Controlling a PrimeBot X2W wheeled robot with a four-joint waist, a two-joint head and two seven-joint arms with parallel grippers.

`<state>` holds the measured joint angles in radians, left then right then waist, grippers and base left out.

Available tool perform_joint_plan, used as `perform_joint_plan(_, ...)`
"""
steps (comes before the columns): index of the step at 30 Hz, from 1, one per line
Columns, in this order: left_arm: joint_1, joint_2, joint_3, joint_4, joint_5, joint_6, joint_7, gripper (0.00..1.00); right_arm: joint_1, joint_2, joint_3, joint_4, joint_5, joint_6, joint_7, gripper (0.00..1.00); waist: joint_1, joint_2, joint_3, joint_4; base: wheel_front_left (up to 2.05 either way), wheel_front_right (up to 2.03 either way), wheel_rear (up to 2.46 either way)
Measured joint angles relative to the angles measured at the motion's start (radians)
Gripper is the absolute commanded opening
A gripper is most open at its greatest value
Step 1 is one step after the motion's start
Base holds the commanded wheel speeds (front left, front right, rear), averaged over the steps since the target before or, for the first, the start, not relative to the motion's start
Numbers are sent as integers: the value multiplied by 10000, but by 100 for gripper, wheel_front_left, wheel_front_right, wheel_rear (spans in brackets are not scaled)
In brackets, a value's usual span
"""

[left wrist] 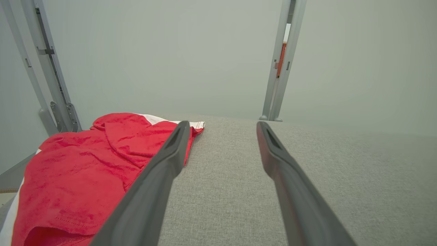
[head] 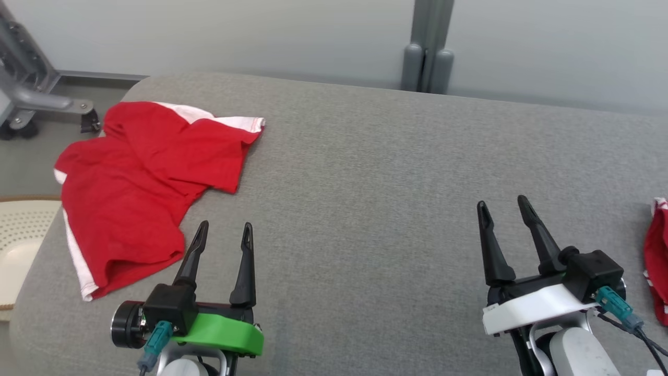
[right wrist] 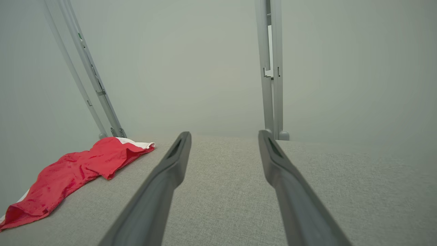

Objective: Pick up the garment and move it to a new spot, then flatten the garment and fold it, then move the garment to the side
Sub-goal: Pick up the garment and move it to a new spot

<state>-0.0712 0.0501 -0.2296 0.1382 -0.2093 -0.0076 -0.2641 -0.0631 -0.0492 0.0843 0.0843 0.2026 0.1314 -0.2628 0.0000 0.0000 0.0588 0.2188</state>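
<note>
A red garment [head: 141, 188] with white trim lies crumpled at the far left of the grey padded table [head: 376, 172], partly over its left edge. The left wrist view shows the garment [left wrist: 78, 177] low on the left, and the right wrist view shows the garment [right wrist: 71, 174] far off to the left. My left gripper [head: 224, 228] stands open just right of the garment's near hem, holding nothing. My right gripper [head: 503, 204] is open over bare table at the right, well away from it. Between the fingers of my left gripper [left wrist: 222, 124] and of my right gripper [right wrist: 223, 134] lies bare cloth surface.
A second red-and-white piece of cloth [head: 657, 261] lies at the table's right edge. A perforated cream basket [head: 21, 235] stands left of the table, with a grey wheeled frame [head: 31, 99] behind it. A grey post [head: 428, 47] rises behind the table against the pale wall.
</note>
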Motion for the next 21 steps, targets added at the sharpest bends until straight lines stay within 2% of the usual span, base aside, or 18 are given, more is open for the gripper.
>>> perform_joint_plan(13,115,2,817,31,173,90,0,100,-219,6,922,589,161,0,0,100,0,0,34,1960,0,0,0)
perform_joint_plan(21,169,2,938,36,102,151,0,100,-219,6,982,769,121,0,0,100,0,0,142,2533,0,0,0)
